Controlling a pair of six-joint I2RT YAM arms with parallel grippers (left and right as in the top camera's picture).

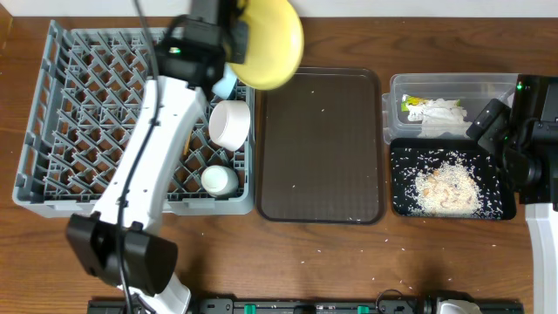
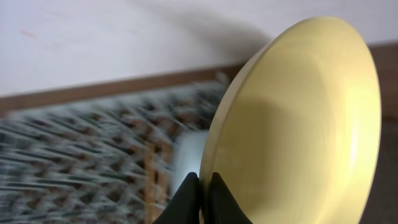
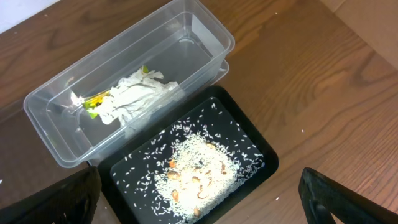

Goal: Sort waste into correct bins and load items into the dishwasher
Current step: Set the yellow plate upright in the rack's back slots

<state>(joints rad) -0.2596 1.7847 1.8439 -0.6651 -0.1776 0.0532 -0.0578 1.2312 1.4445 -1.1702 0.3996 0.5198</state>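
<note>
My left gripper (image 2: 202, 186) is shut on the rim of the round yellow plate (image 1: 268, 44) and holds it on edge above the back right corner of the grey dish rack (image 1: 78, 113); the plate fills the right half of the left wrist view (image 2: 298, 130). A white bowl (image 1: 230, 124), a small white cup (image 1: 220, 180) and a light blue bowl (image 1: 226, 85) sit in the rack. My right gripper (image 3: 199, 205) is open and empty above the black tray (image 3: 255, 146) of rice scraps (image 3: 196, 171). The clear tub (image 3: 186, 37) holds crumpled white paper (image 3: 140, 93) and the green-and-yellow wrapper (image 3: 93, 102). The chopsticks are partly in view in the rack.
A dark brown serving tray (image 1: 321, 144) lies between the rack and the bins, with a few stray rice grains on it. More grains are scattered on the wooden table (image 1: 349, 262) near the front edge. A white wall stands behind the table.
</note>
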